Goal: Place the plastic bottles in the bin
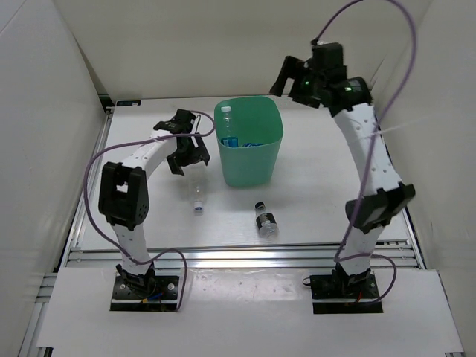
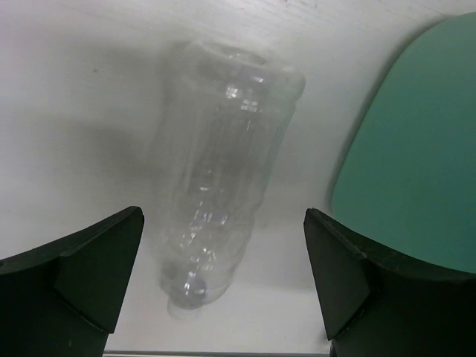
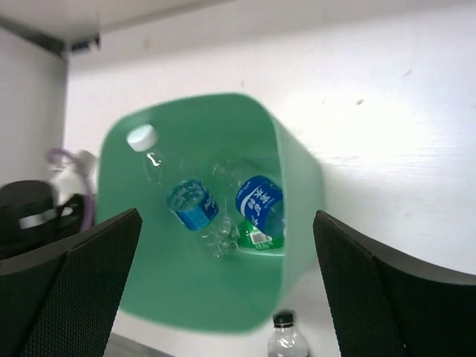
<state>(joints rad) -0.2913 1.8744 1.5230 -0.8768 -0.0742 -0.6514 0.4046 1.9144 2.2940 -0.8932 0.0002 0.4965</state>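
Note:
The mint-green bin (image 1: 256, 167) stands mid-table. Inside it lie two clear bottles with blue labels (image 3: 195, 204) (image 3: 260, 199) and a green bottle (image 3: 262, 239). My right gripper (image 3: 227, 223) hangs open and empty high above the bin, also visible in the top view as the right gripper (image 1: 291, 80). A plain clear bottle (image 2: 216, 186) lies on the table left of the bin (image 2: 416, 171), below and between the fingers of my open left gripper (image 2: 223, 223), untouched. The same clear bottle (image 1: 198, 195) shows just in front of the left gripper (image 1: 190, 158). A short dark-capped bottle (image 1: 264, 221) lies in front of the bin.
White walls enclose the table on the left, back and right. A metal rail (image 1: 238, 256) runs along the near edge. The left arm's purple cable (image 1: 93, 186) loops beside it. The short bottle (image 3: 286, 338) shows below the bin (image 3: 186, 290) in the right wrist view.

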